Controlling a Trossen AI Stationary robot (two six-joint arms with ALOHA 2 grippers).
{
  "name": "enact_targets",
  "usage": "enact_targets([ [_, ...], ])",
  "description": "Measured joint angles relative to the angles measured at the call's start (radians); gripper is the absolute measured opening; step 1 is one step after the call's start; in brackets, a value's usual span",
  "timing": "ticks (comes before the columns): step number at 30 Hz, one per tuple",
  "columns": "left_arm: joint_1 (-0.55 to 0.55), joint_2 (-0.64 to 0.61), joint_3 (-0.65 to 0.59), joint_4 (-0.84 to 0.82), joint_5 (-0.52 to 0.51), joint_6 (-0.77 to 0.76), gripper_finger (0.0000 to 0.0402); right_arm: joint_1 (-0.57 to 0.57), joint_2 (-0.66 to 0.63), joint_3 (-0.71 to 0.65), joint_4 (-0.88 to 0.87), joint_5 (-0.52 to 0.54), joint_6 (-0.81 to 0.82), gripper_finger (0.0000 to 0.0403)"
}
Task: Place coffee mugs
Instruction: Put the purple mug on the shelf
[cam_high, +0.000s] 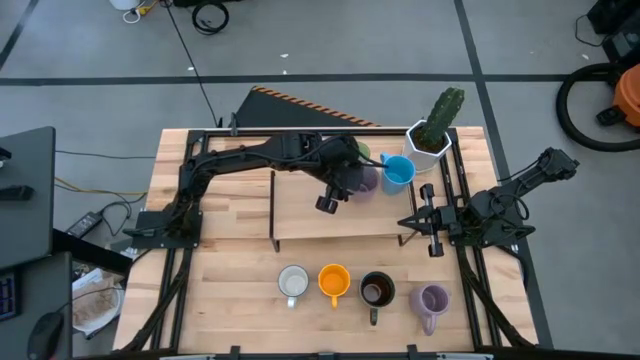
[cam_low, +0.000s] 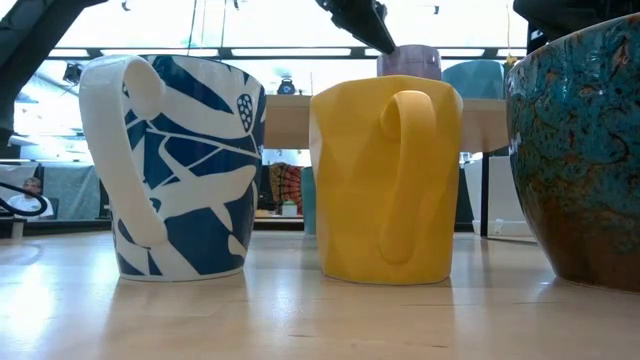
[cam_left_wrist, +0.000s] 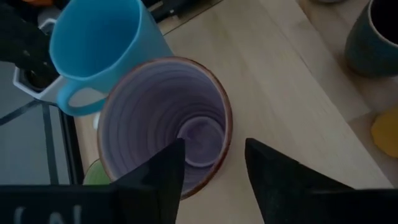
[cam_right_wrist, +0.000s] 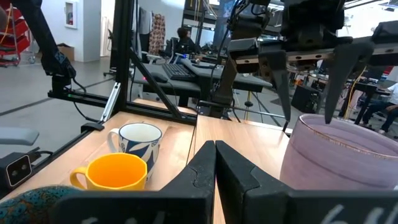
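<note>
1. The left end effector (cam_high: 350, 176) was out over the raised wooden shelf (cam_high: 300, 205) at the back of the tabletop (cam_high: 230, 290), right above a lavender mug (cam_left_wrist: 165, 121). Its fingers (cam_left_wrist: 273, 180) were spread apart, one over the mug's mouth and one outside the rim, so not gripping anything.
2. That lavender mug stood upright on the shelf, touching or nearly touching the light blue mug (cam_left_wrist: 99, 43) beside it. A bit of green (cam_left_wrist: 96, 174) peeked out next to them, probably another mug, but too little showed.
3. The white pot with the cactus (cam_high: 435, 130) sat at the shelf's far right corner.
4. On the front of the tabletop, a row: white-and-blue mug (cam_high: 293, 283), orange mug (cam_high: 334, 281), dark mug (cam_high: 377, 290), second lavender mug (cam_high: 432, 300).
5. The right end effector (cam_high: 412, 222) was parked at the shelf's right end, fingers pressed together, holding nothing.
</note>
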Motion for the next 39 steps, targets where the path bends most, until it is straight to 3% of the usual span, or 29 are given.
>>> enact_targets([
  [15, 0.029, -0.069, 0.009, -0.015, 0.006, 0.002, 0.0174, 0.000, 0.000, 0.000, -0.002, 0.000, 0.016, 0.0018],
  [20, 0.070, -0.084, 0.010, -0.085, 0.030, -0.025, 0.0173, 0.000, 0.013, 0.000, 0.007, 0.081, 0.082, 0.0018],
  [23, 0.090, -0.084, -0.007, -0.103, 0.100, -0.052, 0.0173, -0.001, 0.059, 0.003, 0.047, 0.139, 0.089, 0.0018],
  [29, 0.091, -0.101, -0.082, -0.068, 0.064, -0.044, 0.0155, -0.001, 0.249, 0.099, 0.038, 0.231, 0.082, 0.0012],
  [33, 0.094, -0.165, -0.193, -0.001, 0.061, -0.054, 0.0134, -0.001, 0.403, 0.175, 0.021, 0.336, 0.068, 0.0009],
  [39, 0.096, -0.347, -0.533, 0.277, 0.016, -0.106, 0.0111, 0.002, 0.538, 0.277, -0.040, 0.393, 0.080, 0.0015],
])
